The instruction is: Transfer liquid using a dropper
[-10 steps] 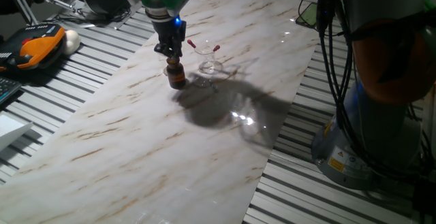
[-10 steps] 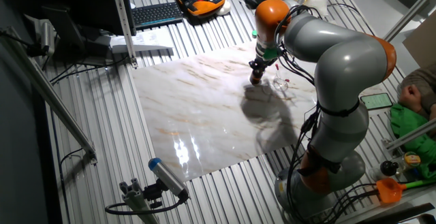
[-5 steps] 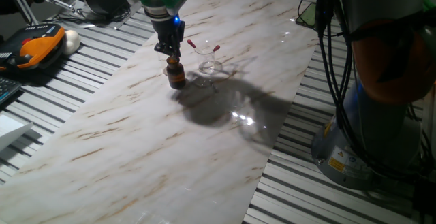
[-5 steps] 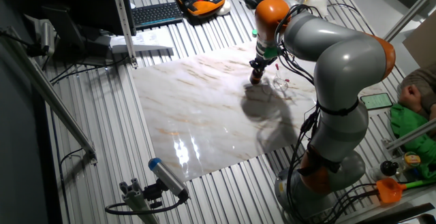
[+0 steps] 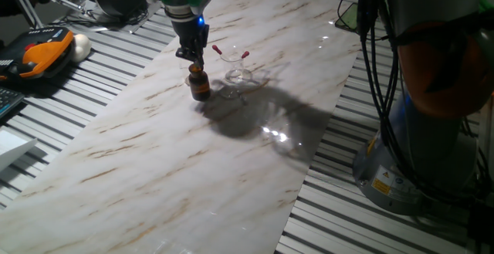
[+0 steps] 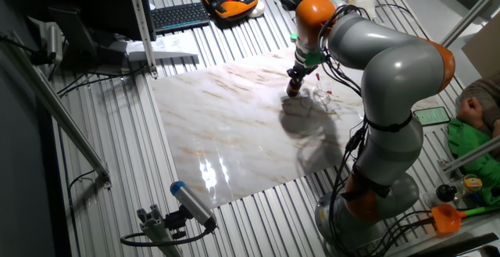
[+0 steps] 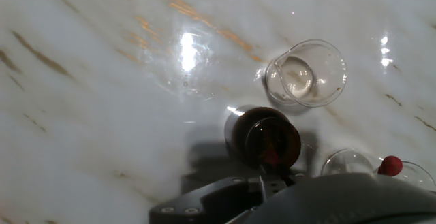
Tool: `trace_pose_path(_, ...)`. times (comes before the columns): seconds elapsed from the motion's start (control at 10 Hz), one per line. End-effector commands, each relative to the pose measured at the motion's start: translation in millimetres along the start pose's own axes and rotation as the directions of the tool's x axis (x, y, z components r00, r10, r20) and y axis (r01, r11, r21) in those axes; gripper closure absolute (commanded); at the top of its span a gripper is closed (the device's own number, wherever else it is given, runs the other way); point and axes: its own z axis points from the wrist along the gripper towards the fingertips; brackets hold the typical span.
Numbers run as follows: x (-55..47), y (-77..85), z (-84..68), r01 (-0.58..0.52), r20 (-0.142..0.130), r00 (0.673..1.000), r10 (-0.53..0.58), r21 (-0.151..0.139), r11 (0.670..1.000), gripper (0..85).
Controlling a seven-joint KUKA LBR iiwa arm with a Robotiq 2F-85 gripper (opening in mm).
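My gripper point(image 5: 189, 55) hangs straight over a small brown bottle point(image 5: 201, 86) on the marble board. In the hand view the bottle's open mouth point(image 7: 262, 137) lies just ahead of my fingers. The red bulb of a dropper point(image 7: 270, 152) shows between them, over the mouth. The jaws look shut on it. Its clear stem is hidden. A clear glass point(image 5: 238, 75) stands just right of the bottle and holds two more red-bulbed droppers point(image 5: 245, 54). In the hand view a small clear beaker point(image 7: 306, 74) stands beyond the bottle, and one red bulb point(image 7: 390, 164) shows at the right.
The marble board point(image 5: 154, 161) lies on a slatted metal table. An orange and black pendant point(image 5: 38, 53) lies at the far left. The arm's base and cables point(image 5: 417, 130) stand to the right. In the other fixed view a keyboard point(image 6: 180, 15) lies behind the board.
My gripper has stayed above the brown bottle. The bottle and the glass have not moved.
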Motion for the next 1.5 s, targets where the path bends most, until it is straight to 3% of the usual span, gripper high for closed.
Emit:
trace_pose_path(0.0, -0.1, -0.1, -0.3, -0.007, 0.003, 1.0, 0.007, 0.009, 1.0, 85.0)
trace_pose_path(0.2, -0.3, 0.1, -1.4, -0.021, 0.009, 1.0, 0.021, 0.027, 0.999, 51.0)
trace_pose_path(0.9, -0.4, 0.2, 0.2, -0.026, 0.021, 0.999, 0.025, 0.025, 0.999, 51.0)
trace_pose_path(1.0, -0.4, 0.2, 0.3, -0.018, 0.017, 1.0, 0.018, 0.021, 1.0, 68.0)
trace_pose_path(1.1, -0.4, 0.2, 0.3, -0.006, 0.01, 1.0, 0.006, 0.013, 1.0, 68.0)
trace_pose_path(1.2, -0.4, 0.1, 0.3, 0.003, 0.007, 1.0, -0.003, 0.006, 1.0, 85.0)
trace_pose_path(1.4, -0.6, 0.0, 0.3, 0.006, 0.007, 1.0, -0.006, 0.007, 1.0, 85.0)
